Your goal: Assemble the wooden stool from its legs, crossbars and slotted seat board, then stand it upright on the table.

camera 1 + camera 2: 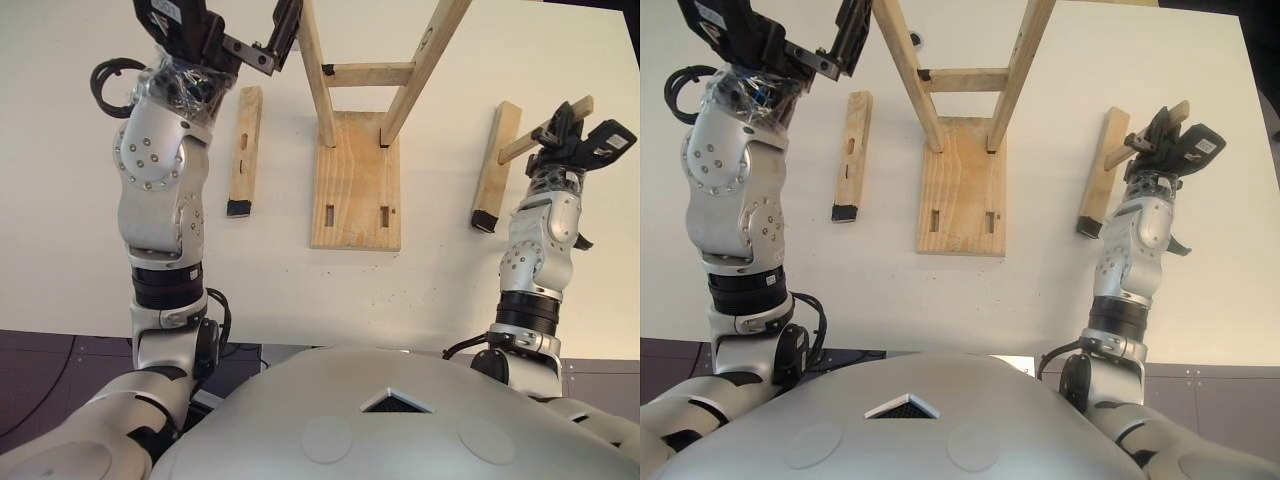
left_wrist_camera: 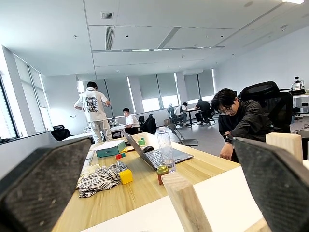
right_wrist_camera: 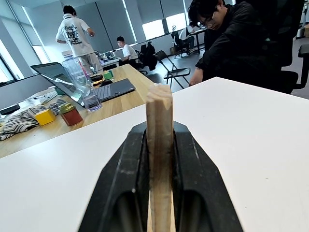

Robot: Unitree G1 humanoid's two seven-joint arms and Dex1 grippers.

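While the left gripper hangs wide open and empty, a loose pale wooden leg with a black foot lies on the white table, just nearer the robot. Right beside that gripper, two upright legs joined by a crossbar stand in the slotted pale wooden seat board. Further right, a second loose leg lies by the right gripper, clamped tight on a thin wooden stick.

Windows: a row along the far wall.
Ceiling: white, strip lights lit.
Desk: wooden, beyond my white table.
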